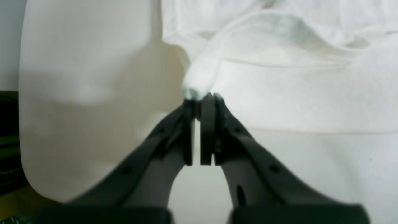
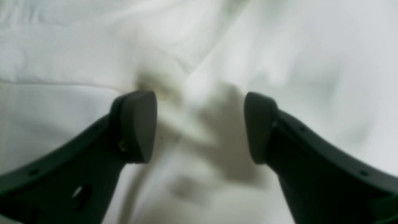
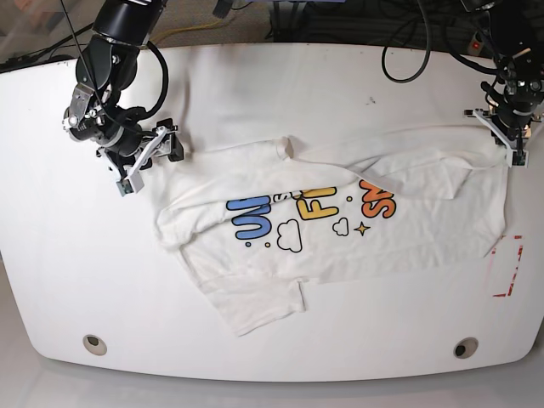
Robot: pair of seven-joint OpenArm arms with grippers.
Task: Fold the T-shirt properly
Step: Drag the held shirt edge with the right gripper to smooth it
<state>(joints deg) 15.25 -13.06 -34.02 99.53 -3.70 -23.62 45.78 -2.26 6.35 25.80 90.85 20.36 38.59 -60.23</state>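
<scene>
Left wrist view: my left gripper [image 1: 200, 99] is clenched, jaws nearly together, with a bunched edge of the T-shirt [image 1: 279, 77] pinched at the tips. The cloth rises from the tips toward 12 o'clock and spreads in white folds toward 2 o'clock. The table [image 1: 87, 93] shows bare at 9 o'clock of the jaws.

Right wrist view: my right gripper [image 2: 200, 124] is released, jaws wide apart, nothing between the pads. White cloth of the T-shirt [image 2: 77, 53] shows at the upper left, bare table at the right; the view is blurred, so whether the tips touch the fabric I cannot tell.

Base view: T-shirt [image 3: 340, 225] lies print side up across the middle of the white table [image 3: 76, 280], rumpled, not yet folded. The print of blue, yellow and orange letters runs from 9 to 3 o'clock across its chest. One sleeve points toward 7 o'clock. Left gripper [image 3: 508, 146] sits at the shirt's 2 o'clock corner, on the fabric edge. Right gripper [image 3: 136, 166] sits at the shirt's 10 o'clock side, just beside the cloth. A red dashed mark [image 3: 508, 265] is on the table at 4 o'clock of the shirt.
</scene>
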